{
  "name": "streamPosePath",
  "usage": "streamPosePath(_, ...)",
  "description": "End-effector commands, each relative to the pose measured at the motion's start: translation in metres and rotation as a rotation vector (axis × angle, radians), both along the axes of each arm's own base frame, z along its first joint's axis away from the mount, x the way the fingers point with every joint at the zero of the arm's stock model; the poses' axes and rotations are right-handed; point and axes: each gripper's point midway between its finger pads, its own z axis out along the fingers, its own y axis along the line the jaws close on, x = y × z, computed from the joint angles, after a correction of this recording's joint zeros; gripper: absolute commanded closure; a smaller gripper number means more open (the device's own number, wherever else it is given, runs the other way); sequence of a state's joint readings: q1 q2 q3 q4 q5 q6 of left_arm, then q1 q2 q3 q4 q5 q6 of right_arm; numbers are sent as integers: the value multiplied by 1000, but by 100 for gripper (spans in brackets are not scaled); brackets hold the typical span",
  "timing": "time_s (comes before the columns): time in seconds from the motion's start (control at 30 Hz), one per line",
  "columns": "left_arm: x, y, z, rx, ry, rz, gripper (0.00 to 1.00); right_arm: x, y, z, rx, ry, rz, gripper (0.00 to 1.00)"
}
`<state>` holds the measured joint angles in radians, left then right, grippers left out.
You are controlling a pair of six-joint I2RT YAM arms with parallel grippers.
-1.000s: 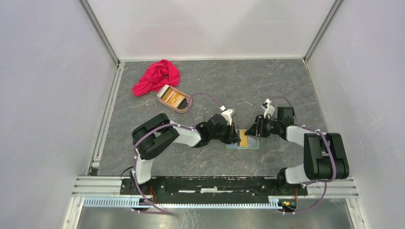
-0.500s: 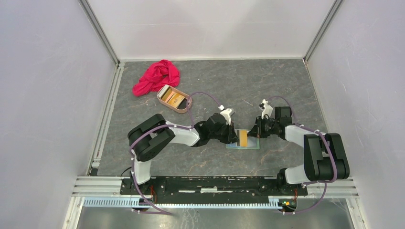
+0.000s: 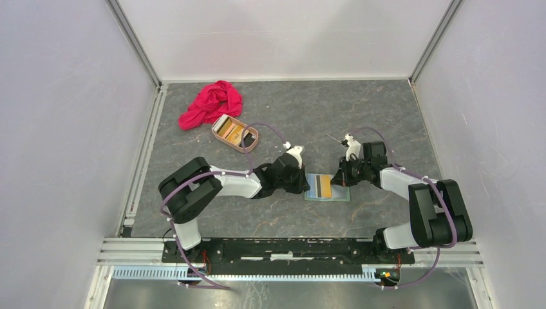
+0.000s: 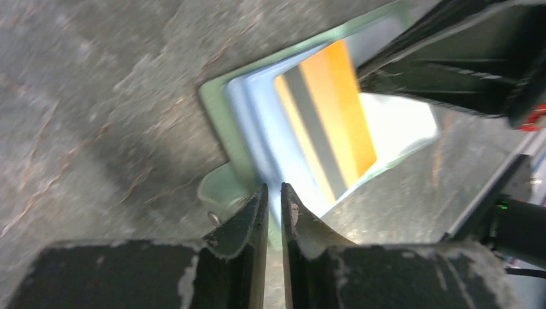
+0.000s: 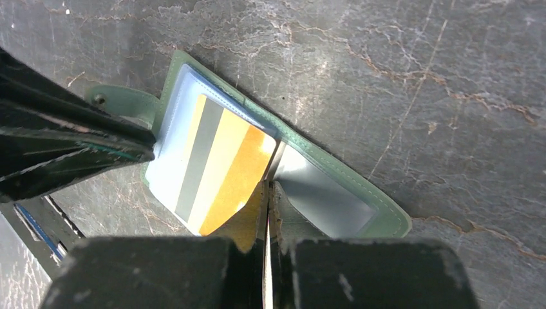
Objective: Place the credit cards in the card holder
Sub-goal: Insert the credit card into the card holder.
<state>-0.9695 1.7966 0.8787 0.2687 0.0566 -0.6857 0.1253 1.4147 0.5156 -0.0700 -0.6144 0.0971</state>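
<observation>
A: Holder?
B: Open flat on counter, orange card lying on tab-side half (stripe up)
A: Right fingers?
B: Together, tips at card's edge
A: Left fingers?
B: Barely apart, nothing between, just over holder's tab

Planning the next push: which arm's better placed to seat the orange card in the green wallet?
Right arm, probably: its shut jaws meet the orange-gold striped plastic card's edge. The left arm's jaws sit at the sage-green folding wallet's tab side, likelier steadying it.
</observation>
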Motion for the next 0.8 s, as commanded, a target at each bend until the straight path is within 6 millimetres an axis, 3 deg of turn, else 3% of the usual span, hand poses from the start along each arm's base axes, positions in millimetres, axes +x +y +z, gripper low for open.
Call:
streamPosePath(0.0, 9, 23, -13, 83, -40, 64, 81, 8, 2, 6, -45, -44, 34, 100)
streamPosePath(0.27, 6, 30, -19, 89, -33, 77, 86, 3, 16, 10, -35, -62, 104, 100)
streamPosePath(0.77, -4, 20, -22, 39, 3, 31, 88, -2, 35, 15, -34, -94, 222, 99)
